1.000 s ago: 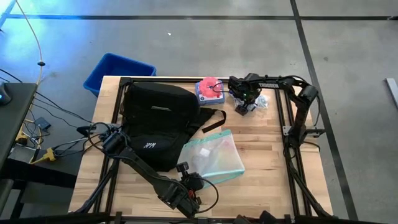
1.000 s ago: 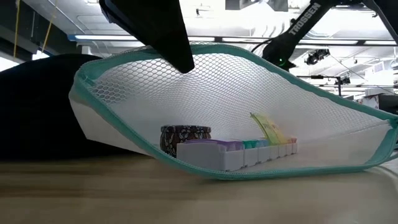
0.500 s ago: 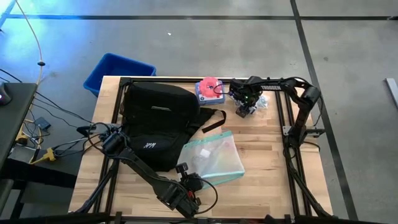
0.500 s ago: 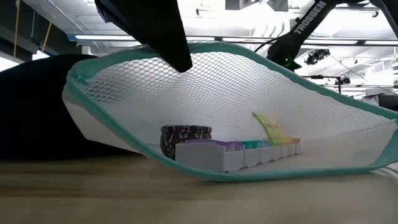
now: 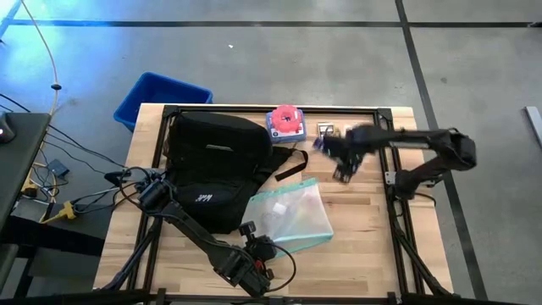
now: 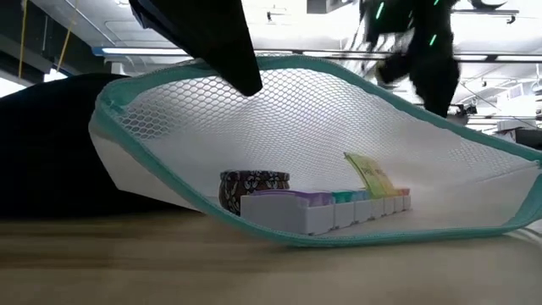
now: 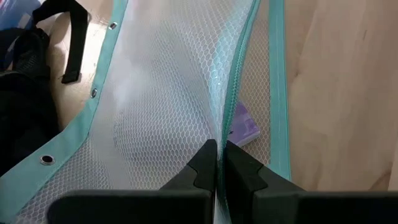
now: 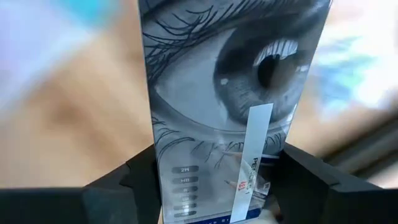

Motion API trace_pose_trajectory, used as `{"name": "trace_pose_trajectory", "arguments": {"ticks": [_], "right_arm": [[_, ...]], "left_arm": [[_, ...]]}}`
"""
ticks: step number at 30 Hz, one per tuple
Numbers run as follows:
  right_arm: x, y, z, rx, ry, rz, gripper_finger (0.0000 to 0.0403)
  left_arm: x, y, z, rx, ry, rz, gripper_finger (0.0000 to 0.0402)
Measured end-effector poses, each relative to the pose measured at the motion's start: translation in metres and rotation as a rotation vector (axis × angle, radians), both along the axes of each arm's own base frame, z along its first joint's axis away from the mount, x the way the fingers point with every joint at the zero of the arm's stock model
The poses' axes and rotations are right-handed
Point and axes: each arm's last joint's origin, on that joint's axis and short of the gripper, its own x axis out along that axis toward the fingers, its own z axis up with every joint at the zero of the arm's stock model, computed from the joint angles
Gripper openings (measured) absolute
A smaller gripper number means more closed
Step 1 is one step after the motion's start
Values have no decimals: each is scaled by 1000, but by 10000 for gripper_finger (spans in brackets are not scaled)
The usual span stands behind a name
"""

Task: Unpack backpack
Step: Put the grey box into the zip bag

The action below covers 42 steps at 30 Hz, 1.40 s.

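The black backpack (image 5: 212, 161) lies flat on the table's left half. Beside it lies a mesh pouch (image 5: 292, 212) with teal trim. In the low view it holds a pill organizer (image 6: 322, 207), a round patterned tin (image 6: 254, 185) and a yellow-green item (image 6: 370, 174). My left gripper (image 5: 251, 230) is shut on the pouch's near edge. My right gripper (image 5: 343, 163), blurred, hangs above the table right of the backpack. It is shut on a box printed with a drawn eye (image 8: 230, 81). My left gripper pinches the pouch's teal zipper edge (image 7: 219, 134) between its two fingers (image 7: 202, 165), slanting down from the table's near side. It holds that edge (image 6: 254, 89) raised so the mouth gapes, while the pouch's underside stays on the table. My right gripper holds the eye-printed box by its two long sides (image 8: 155, 168), pinched between the fingers (image 8: 134, 180). The fingers point down and lie across the box. The box looks lifted clear of the table.
A blue bin (image 5: 161, 97) stands off the table's far left corner. A pink object on a blue base (image 5: 285, 121) and small loose items (image 5: 326, 129) lie at the far edge. A backpack strap (image 5: 292, 165) trails toward the pouch. Bare wood lies at the right.
My right gripper has risen from the small items at the far edge and swung toward the table's near side, fast enough to blur. Its arm's elbow has swung out to the right. My left gripper has kept the pouch's edge raised.
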Motion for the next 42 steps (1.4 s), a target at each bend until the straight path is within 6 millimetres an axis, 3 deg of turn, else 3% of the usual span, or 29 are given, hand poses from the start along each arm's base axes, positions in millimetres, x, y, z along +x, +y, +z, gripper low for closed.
{"name": "trace_pose_trajectory", "arguments": {"ticks": [5, 10, 15, 18, 24, 28, 31, 39, 42], "right_arm": [[1, 93, 8, 47, -180, 168, 217], [1, 177, 2, 182, -386, 321, 217], [6, 243, -17, 310, -539, 482, 217], [8, 268, -33, 352, -536, 557, 217], [23, 282, -62, 314, -383, 564, 217], [39, 268, -71, 221, -215, 466, 217], [53, 255, -69, 114, -141, 416, 217], [89, 242, -58, -89, -86, 583, 228], [103, 237, -62, -173, -88, 581, 229]], "left_arm": [[0, 1, 0, 20, -14, 5, 0], [1, 2, 1, 49, -36, 15, 0], [4, 7, 2, 71, -44, 24, 0], [8, 12, 2, 88, -30, 18, 0], [16, 18, 11, 107, -23, -8, 0], [20, 18, 18, 117, -26, -35, 0], [23, 16, 20, 122, -45, -64, 0], [25, 14, 21, 160, -35, -123, 0], [27, 14, 22, 146, -45, -122, 0]]}}
